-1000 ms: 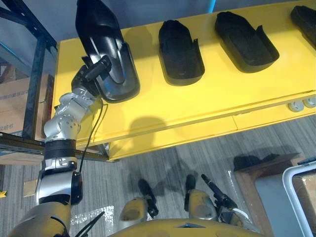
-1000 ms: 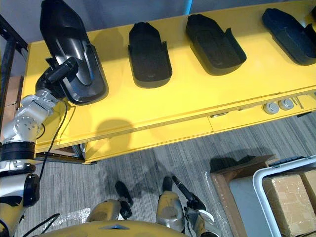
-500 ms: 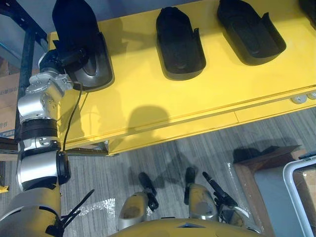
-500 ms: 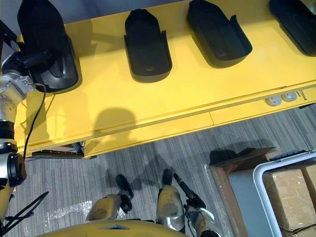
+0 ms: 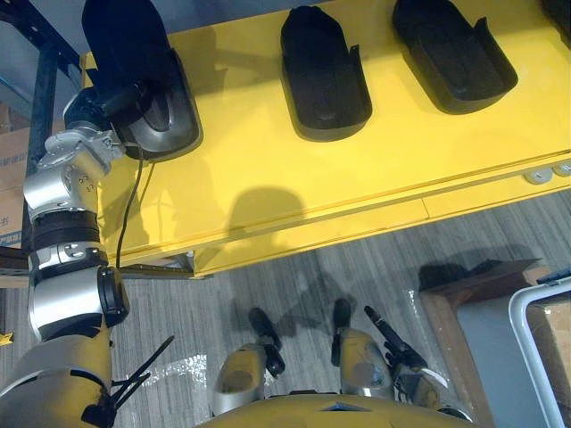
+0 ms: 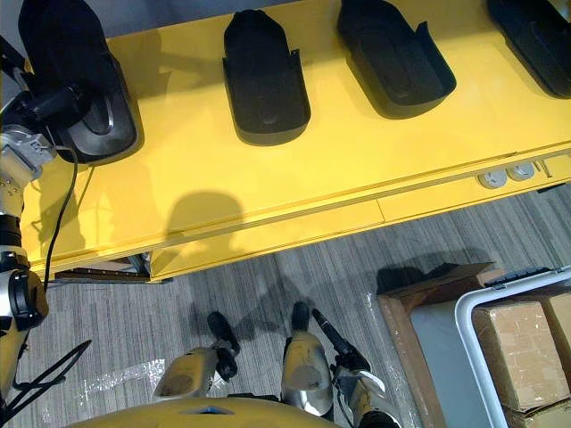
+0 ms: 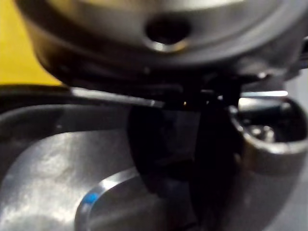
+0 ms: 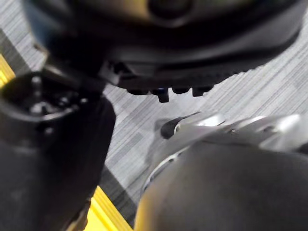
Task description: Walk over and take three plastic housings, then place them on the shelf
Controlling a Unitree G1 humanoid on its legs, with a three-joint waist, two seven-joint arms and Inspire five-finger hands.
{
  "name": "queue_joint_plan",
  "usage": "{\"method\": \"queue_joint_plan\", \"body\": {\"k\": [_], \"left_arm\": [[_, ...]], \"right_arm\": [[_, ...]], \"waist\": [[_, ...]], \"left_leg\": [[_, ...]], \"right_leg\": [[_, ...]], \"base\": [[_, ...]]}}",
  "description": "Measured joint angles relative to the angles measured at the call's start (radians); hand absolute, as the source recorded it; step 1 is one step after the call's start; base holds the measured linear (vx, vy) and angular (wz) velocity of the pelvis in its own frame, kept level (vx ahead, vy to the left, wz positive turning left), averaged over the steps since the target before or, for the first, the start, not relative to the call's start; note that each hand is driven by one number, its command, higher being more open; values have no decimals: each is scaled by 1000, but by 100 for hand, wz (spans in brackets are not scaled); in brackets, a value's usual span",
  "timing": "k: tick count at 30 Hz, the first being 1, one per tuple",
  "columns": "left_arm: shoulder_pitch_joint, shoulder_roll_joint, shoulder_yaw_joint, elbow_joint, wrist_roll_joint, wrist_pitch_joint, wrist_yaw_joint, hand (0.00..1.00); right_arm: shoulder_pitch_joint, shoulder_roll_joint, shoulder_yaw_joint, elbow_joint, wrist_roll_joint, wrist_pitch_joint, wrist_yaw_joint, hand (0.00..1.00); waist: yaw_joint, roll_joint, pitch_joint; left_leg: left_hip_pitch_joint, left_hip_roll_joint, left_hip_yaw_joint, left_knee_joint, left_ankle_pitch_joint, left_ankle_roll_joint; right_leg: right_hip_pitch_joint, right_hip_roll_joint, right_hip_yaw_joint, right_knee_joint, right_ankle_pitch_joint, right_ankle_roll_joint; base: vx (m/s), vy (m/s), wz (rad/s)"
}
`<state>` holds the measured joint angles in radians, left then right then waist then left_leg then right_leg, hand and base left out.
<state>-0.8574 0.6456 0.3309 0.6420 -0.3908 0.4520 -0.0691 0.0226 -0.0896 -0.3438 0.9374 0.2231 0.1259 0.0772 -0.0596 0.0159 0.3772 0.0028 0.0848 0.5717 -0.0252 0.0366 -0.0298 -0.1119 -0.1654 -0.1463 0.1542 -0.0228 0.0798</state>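
Observation:
Several black plastic housings lie in a row on the yellow table (image 5: 294, 169). My left hand (image 5: 107, 105) is at the table's left end, fingers curled over the near rim of the leftmost housing (image 5: 125, 45). In the left wrist view the thumb (image 7: 163, 144) reaches into that housing's grey hollow (image 7: 53, 159). A second housing (image 5: 323, 76) and a third (image 5: 453, 58) lie further right, and another (image 6: 540, 36) is at the far right. My right hand (image 5: 393, 343) hangs low over the floor, fingers relaxed and holding nothing.
A dark blue shelf frame (image 5: 40, 80) stands just left of the table, with a cardboard box (image 5: 9, 169) behind it. At the lower right are a white-framed cart (image 6: 473, 330) carrying a cardboard box (image 6: 526, 348) and a brown board (image 5: 464, 303).
My left hand has drawn the leftmost housing to the left, away from the second one, toward the table's left end. The view has shifted a little as well.

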Motion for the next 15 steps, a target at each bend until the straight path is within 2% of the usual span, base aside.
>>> {"method": "queue_joint_plan", "body": {"k": [10,11,15], "left_arm": [[42,-29,-40,-4,1,-25,-81,0],[43,-32,-41,-3,1,-25,-86,100],[69,-62,-42,-8,0,-35,-118,100]], "right_arm": [[-1,2,3,7,26,7,-22,100],[-1,3,2,9,29,7,-23,100],[1,6,-3,12,28,17,-24,100]], "waist": [[-1,-1,-3],[0,-1,-3],[0,-4,-14]], "left_leg": [[46,-5,-2,-21,0,-1],[50,-5,-2,-23,1,-1],[76,-8,-4,-36,3,-4]], "right_leg": [[55,-3,-12,-18,-1,1],[59,-3,-13,-20,-1,1],[86,-2,-18,-31,-1,1]], "base": [[4,5,1],[0,0,0],[0,0,0]]}}
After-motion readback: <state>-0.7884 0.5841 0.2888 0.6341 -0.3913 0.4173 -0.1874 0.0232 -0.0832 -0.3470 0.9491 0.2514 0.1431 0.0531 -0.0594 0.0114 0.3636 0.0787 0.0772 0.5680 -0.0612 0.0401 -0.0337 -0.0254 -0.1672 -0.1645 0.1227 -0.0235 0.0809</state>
